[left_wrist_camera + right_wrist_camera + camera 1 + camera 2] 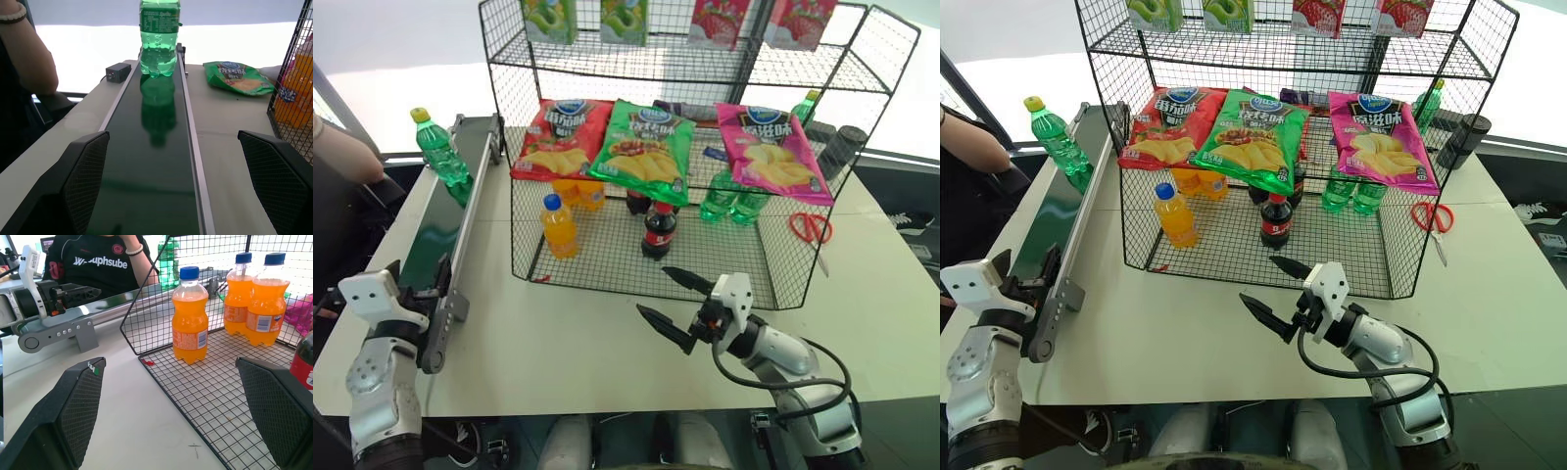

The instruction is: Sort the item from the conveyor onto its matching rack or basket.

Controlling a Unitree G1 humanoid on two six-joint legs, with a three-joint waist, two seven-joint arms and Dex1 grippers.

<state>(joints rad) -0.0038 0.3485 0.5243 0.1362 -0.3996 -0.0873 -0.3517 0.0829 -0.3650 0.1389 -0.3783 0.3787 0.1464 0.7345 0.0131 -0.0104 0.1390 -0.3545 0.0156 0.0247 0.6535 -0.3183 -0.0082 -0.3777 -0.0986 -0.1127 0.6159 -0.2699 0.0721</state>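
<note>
Left gripper (419,279) spread wide and empty at the near end of the long dark green conveyor belt with grey side rails (445,230); the small translucent green soda bottle with yellow cap (440,149) stands upright far ahead of it, bare belt between. Right gripper (671,304) also splayed, empty, over bare white tabletop (558,343), just short of the big black wire-mesh rack's (646,279) low front edge. A person's black shirt reads "suphsube".

The person's black shirt (100,257) bears white lettering that reads roughly "suphsube". The chip bags (641,142) on the rack (862,59) carry Chinese characters, too small to read surely. The bottle (159,22) label's print is illegible.
</note>
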